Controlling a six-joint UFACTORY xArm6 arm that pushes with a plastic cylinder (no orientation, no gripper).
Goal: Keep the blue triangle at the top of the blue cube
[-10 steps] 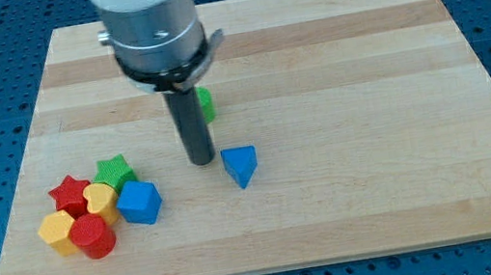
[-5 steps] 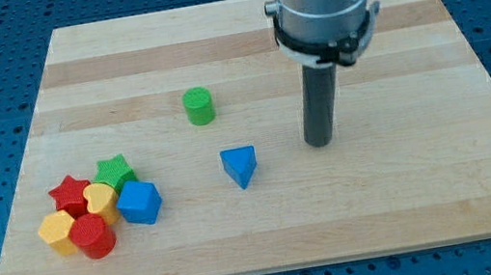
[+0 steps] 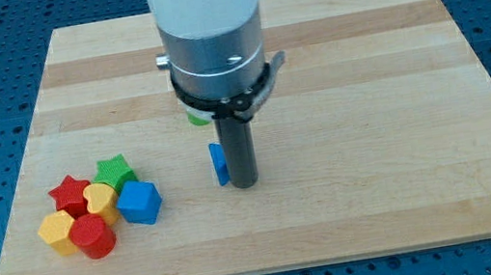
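Observation:
The blue triangle (image 3: 219, 164) lies near the board's middle, mostly hidden behind my rod; only its left edge shows. My tip (image 3: 246, 185) rests on the board at the triangle's right side, touching or nearly touching it. The blue cube (image 3: 139, 202) sits to the view's left of the triangle, slightly lower, at the right edge of a cluster of blocks.
Next to the cube are a green star (image 3: 115, 171), a red star (image 3: 70, 195), a yellow heart (image 3: 100, 198), a yellow hexagon (image 3: 57, 232) and a red cylinder (image 3: 93, 236). A green cylinder (image 3: 194, 119) is mostly hidden behind the arm. The wooden board (image 3: 401, 134) lies on a blue pegboard table.
My tip swung from the triangle's left far out to its right, then came back to its right side. The triangle has shifted slightly left.

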